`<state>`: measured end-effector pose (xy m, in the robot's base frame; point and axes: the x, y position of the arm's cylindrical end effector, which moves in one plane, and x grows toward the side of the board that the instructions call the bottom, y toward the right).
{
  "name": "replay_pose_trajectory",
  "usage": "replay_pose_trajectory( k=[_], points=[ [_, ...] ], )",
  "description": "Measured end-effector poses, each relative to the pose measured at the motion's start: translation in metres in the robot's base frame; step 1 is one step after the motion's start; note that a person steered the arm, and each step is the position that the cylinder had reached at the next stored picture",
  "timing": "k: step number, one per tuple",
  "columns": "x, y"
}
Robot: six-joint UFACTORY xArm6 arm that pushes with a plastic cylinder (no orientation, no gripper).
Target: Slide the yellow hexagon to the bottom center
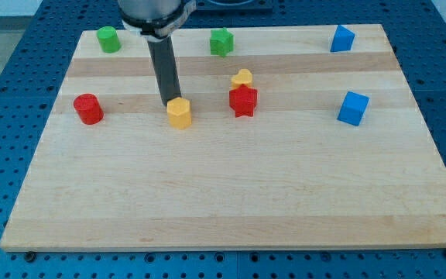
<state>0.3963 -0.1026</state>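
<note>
contact made, push toward the bottom centre about to begin.
my tip (168, 104) touching the yellow hexagon (180, 112) at its upper-left edge, hexagon left of centre at mid-board; needs shoving down and slightly rightward. red star (243, 101) and yellow heart (241, 77) sitting off to the right, red cylinder (88, 108) left; nothing blocking below.

Wooden board (231, 201) carries eight blocks: green cylinder (108, 39) at eleven, green star (221, 42) at twelve, blue pair at two, red cylinder (88, 108) at nine, yellow hexagon (179, 112), yellow heart (241, 77) and red star (243, 101) near centre.
</note>
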Motion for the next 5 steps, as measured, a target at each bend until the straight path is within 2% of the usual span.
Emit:
replay_pose_trajectory(
  k=[2,5],
  points=[
    [0.051,0.016],
    [0.06,0.054]
  ],
)
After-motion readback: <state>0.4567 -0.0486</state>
